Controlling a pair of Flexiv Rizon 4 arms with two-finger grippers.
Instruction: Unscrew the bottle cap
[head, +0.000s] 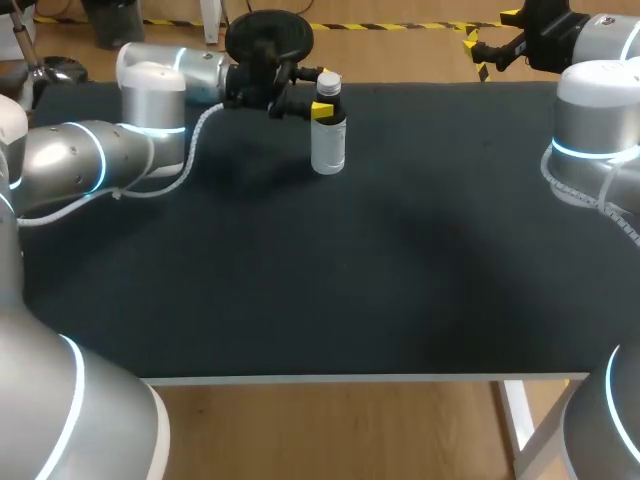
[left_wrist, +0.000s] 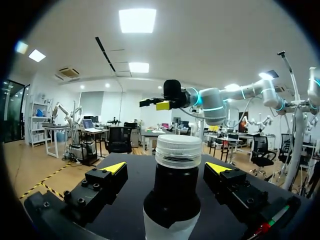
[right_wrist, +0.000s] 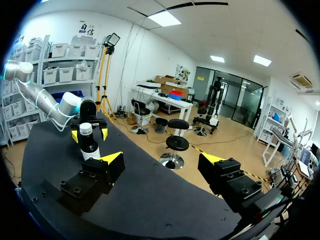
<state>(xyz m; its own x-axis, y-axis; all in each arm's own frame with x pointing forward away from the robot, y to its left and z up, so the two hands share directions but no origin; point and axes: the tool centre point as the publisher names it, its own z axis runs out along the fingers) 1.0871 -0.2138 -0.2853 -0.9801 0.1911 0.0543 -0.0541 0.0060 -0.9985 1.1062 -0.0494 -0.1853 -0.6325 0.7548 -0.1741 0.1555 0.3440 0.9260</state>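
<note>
Two hands, both open: left hand (left_wrist: 166, 167) straddles the upright bottle (head: 328, 135) near the counter's (head: 400, 260) far side, fingers either side of its neck, not touching; right hand (right_wrist: 161, 159) is empty, well apart. Bottle looks light, smooth, probably tippy. Best to clamp the body and twist the ribbed white cap (left_wrist: 178, 149).

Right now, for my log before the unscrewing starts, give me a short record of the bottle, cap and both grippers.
bottle: dark round bottle with white label, upright on the black table
cap: white ribbed screw cap, on the bottle
left gripper: open, fingers either side of the neck, not touching
right gripper: open, empty, away from the bottle
</note>
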